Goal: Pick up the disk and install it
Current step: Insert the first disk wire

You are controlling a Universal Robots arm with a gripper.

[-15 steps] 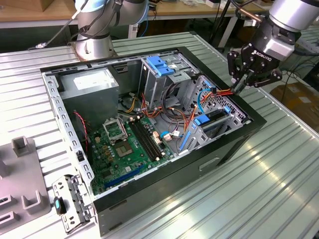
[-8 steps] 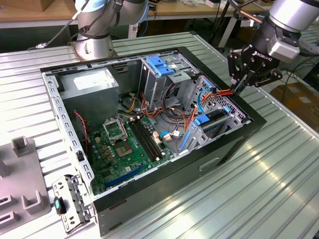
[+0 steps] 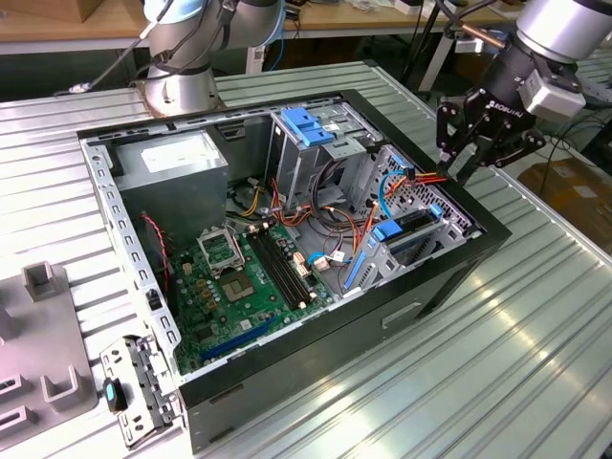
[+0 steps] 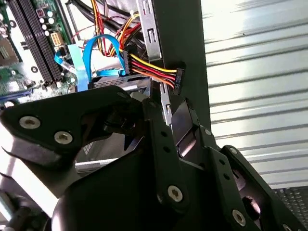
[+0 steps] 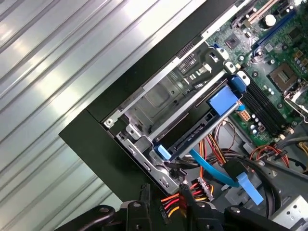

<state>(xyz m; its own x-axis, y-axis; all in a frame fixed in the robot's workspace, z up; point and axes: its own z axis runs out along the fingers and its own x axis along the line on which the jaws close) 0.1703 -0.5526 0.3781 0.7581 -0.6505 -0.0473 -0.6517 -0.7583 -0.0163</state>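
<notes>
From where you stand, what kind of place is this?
Probably a robotics lab or workshop: an open computer case sits on a metal table, a robot arm reaches over it, with wooden workbenches behind.

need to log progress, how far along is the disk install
Looks done: the disk, on its blue rails, sits slotted in the drive cage.
In hand: the gripper hangs over the case edge, close to the loose power connector; I cannot tell whether it grips anything.
Left: that connector hangs free and is not plugged into the disk, so the hookup looks unfinished.
</notes>
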